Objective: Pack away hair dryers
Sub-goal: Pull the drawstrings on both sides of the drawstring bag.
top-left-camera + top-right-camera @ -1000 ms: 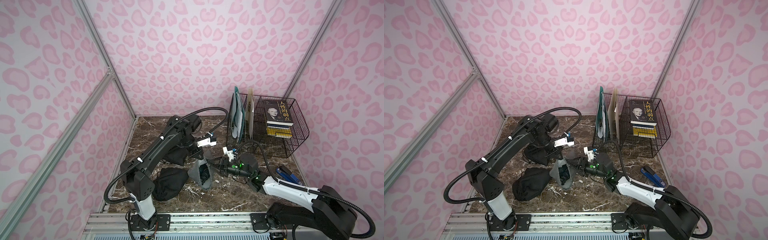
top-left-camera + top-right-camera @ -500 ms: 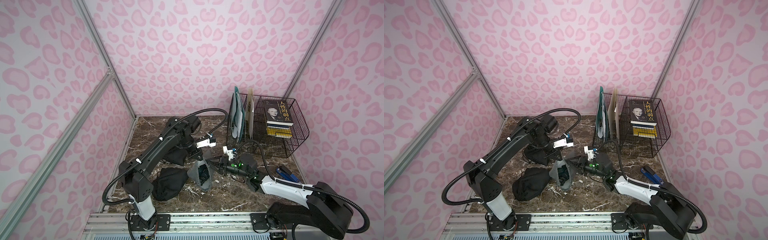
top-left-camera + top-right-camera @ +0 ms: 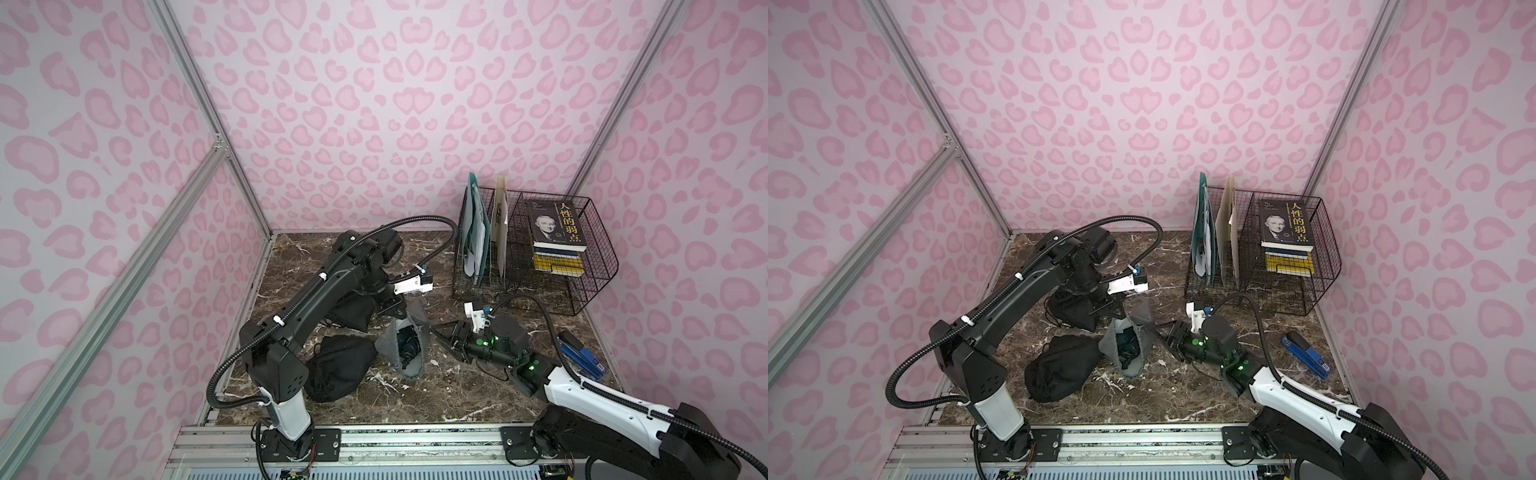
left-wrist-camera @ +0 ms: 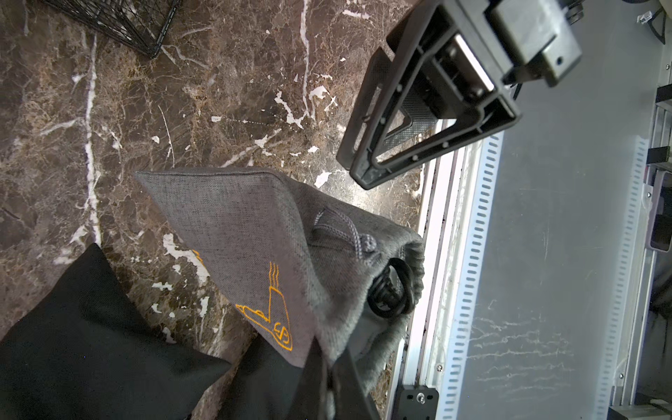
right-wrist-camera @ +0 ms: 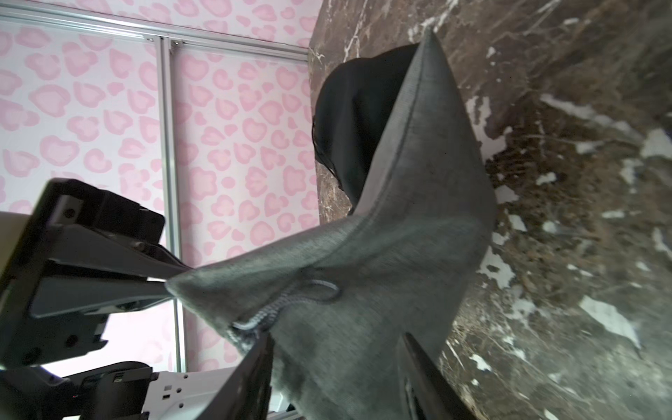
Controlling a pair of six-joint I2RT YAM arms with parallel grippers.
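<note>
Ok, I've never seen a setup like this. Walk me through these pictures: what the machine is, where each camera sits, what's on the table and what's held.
It is a robot with two arms at a brown marble-patterned tabletop. Two pictures look down from overhead; two come from cameras on the wrists. The left arm's fingers are shut on the edge of a grey fabric drawstring pouch; a dark hair dryer with coiled black cord sits inside. The right arm's fingers are open close beside it and look empty. Nearby: black fabric pouches, a black wire basket with books, and a blue stapler.
</note>
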